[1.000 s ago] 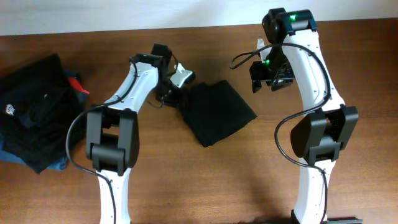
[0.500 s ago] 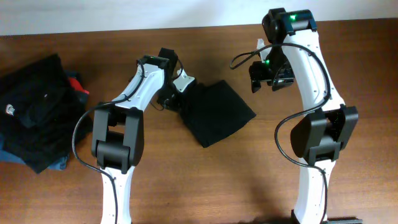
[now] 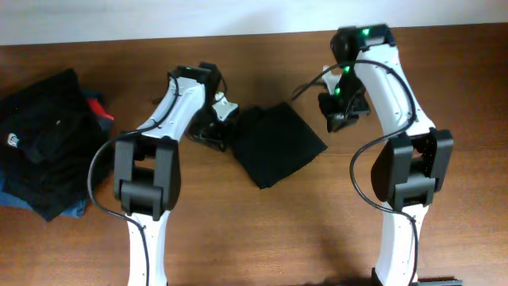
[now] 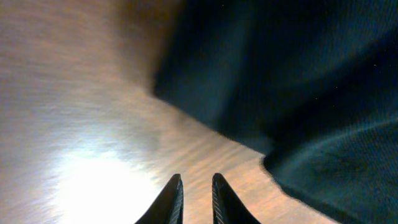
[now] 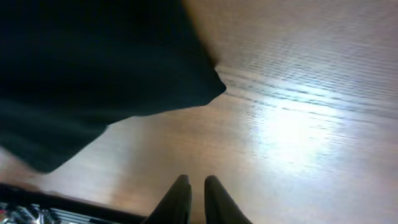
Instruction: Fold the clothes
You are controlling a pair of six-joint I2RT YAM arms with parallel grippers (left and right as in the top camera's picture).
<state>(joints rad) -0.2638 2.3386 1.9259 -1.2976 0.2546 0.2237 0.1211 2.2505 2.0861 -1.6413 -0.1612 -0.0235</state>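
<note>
A folded black shirt [image 3: 278,143] lies as a tilted square on the wooden table [image 3: 262,230] between my two arms. My left gripper [image 3: 216,125] hovers just off its left edge. In the left wrist view that gripper [image 4: 197,182] is shut over bare wood with nothing between its fingers, and the shirt [image 4: 298,74] fills the upper right. My right gripper [image 3: 338,119] hangs by the shirt's upper right corner. In the right wrist view it [image 5: 196,183] is shut and empty over wood, with the shirt's corner [image 5: 93,62] at the upper left.
A pile of black clothes [image 3: 44,143] with a small white logo [image 3: 16,141] sits at the table's left edge, with something red [image 3: 97,107] and blue cloth [image 3: 71,208] showing at its sides. The table's far edge meets a white wall [image 3: 238,16].
My right gripper has closed and shifted slightly down toward the shirt's corner. My left gripper has drawn back a little from the shirt's left edge. The shirt has not moved.
</note>
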